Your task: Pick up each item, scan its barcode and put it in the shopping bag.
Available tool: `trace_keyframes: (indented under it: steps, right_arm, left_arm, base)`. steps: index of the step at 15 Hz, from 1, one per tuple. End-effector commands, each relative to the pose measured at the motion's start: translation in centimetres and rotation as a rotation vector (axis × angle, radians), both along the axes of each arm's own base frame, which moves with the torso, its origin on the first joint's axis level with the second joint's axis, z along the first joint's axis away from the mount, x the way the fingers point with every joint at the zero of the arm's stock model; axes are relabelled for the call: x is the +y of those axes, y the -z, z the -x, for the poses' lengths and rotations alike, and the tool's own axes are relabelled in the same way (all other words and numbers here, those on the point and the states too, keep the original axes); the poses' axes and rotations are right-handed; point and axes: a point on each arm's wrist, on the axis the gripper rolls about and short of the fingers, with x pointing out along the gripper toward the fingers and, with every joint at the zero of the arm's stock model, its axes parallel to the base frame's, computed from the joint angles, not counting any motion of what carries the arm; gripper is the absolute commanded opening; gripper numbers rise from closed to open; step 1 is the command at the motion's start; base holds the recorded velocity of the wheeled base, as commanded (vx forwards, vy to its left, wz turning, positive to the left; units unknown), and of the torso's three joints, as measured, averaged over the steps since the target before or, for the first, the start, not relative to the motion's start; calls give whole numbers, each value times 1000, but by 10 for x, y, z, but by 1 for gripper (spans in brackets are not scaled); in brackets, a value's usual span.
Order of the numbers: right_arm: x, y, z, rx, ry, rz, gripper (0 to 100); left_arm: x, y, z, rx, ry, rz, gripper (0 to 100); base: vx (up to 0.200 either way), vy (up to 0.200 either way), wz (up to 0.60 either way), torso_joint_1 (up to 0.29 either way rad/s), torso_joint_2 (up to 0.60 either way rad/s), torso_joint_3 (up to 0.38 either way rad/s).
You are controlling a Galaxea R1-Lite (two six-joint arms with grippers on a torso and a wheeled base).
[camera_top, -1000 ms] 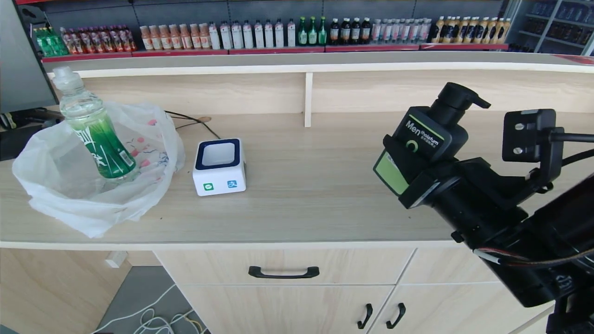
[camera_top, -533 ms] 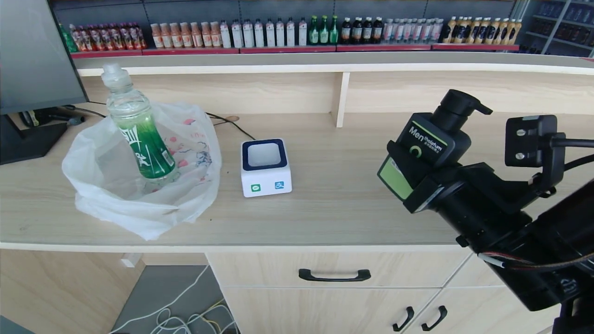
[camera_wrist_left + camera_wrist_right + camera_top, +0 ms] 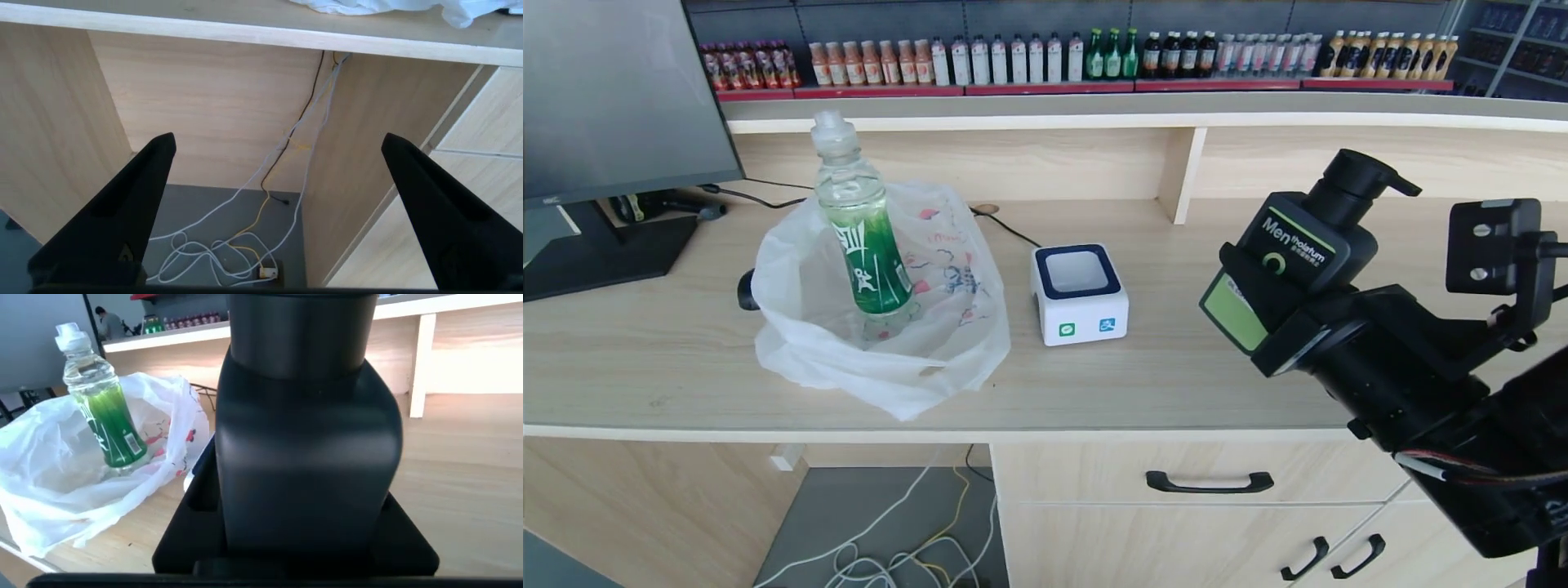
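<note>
Holds pump bottle (image 3: 1290, 257) clamped between right jaws, unscanned, with scanner (image 3: 1080, 304) to their left and drink (image 3: 866, 253), farther left, already in bag (image 3: 800, 327). Shows left jaws wide apart, empty.

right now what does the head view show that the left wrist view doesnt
Head view adds: the green bottle, the scanner, the monitor, and the black pump bottle clamped in the right gripper.
Left wrist view adds: the left gripper, fingers spread wide, low in front of the open space under the counter.
Both: the counter's front edge, a part of the shopping bag near that edge, and the loose cables on the floor below.
</note>
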Motion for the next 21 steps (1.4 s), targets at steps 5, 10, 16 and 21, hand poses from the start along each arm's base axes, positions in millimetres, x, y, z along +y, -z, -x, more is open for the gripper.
trace_keyframes:
  steps: [5, 10, 16, 21]
  right_arm:
    - [1, -3, -1, -11, -7, -5, 0]
    - [3, -1, -2, -18, -65, 10, 0]
    - [34, -25, -35, -22, -135, -131, 0]
    - [61, -37, -60, 27, -197, -239, 0]
  left_arm:
    - [0, 0, 0, 0, 2, -2, 100]
    - [0, 0, 0, 0, 2, -2, 100]
    - [0, 0, 0, 0, 2, -2, 100]
    - [0, 0, 0, 0, 2, -2, 100]
  base:
    - [0, 0, 0, 0, 0, 0]
    - [0, 0, 0, 0, 0, 0]
    - [0, 0, 0, 0, 0, 0]
    - [0, 0, 0, 0, 0, 0]
